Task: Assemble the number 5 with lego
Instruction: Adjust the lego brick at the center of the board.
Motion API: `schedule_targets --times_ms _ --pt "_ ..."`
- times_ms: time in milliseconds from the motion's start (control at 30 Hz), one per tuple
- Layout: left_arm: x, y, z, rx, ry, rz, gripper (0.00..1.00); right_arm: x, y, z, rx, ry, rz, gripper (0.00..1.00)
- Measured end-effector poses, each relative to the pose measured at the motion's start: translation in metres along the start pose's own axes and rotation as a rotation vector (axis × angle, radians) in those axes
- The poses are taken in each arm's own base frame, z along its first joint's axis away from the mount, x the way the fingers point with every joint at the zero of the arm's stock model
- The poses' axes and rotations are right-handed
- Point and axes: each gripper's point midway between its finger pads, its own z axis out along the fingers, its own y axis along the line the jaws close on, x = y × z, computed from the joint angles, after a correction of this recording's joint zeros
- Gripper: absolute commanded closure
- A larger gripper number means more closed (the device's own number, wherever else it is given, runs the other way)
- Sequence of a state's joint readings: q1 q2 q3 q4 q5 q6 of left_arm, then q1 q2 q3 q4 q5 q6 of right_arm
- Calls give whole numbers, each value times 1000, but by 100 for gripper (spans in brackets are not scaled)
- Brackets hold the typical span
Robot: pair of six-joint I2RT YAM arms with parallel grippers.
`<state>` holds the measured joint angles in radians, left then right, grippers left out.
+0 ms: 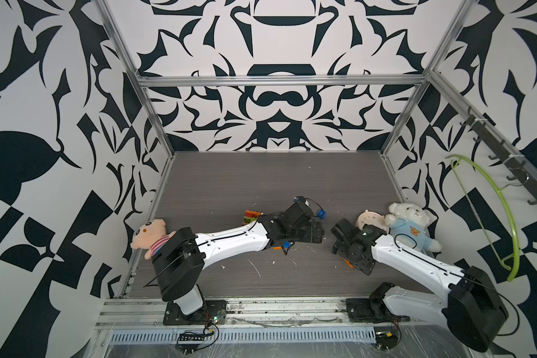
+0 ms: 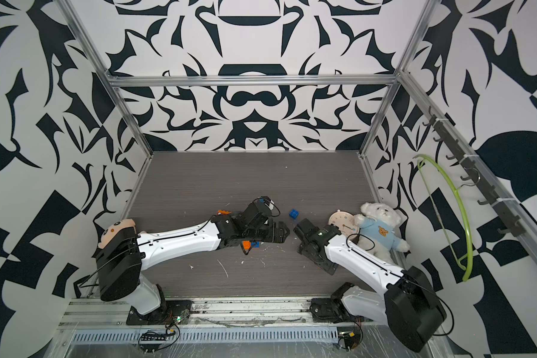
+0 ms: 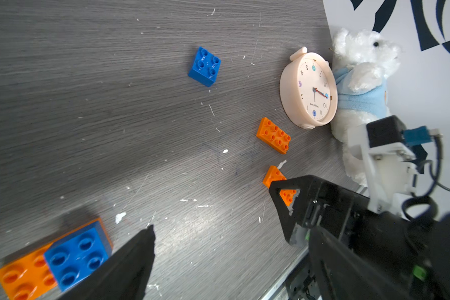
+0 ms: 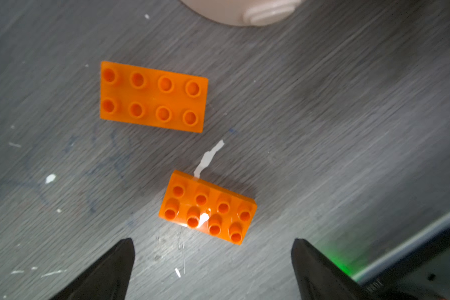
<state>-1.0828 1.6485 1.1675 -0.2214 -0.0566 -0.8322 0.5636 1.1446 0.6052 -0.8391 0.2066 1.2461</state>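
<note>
Grey wood-grain tabletop. Right gripper is seen spread wide, nothing pinched; one orange brick lies studs-up just ahead of its tips, a second orange brick further out, near the clock. Left gripper is likewise spread and empty; a blue-on-orange stack sits just beside it. A lone blue brick is set well apart; a mixed stack is partly hidden behind the left arm.

A white teddy bear in a pale blue jumper sits by the right wall, with a pink clock touching it. A pink striped doll slumps at the counter's left edge. A green hanger hangs from the hook rail.
</note>
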Motion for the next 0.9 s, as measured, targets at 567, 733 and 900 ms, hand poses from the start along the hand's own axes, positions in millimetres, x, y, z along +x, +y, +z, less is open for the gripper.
schedule_targets --times_ms 567,733,900 --pt "5 2 3 -2 21 4 1 4 13 18 -39 68 34 0" --pt "5 2 3 -5 23 3 1 3 13 22 -35 69 25 1" --pt "5 2 4 -5 23 3 1 3 14 27 -23 70 2 10"
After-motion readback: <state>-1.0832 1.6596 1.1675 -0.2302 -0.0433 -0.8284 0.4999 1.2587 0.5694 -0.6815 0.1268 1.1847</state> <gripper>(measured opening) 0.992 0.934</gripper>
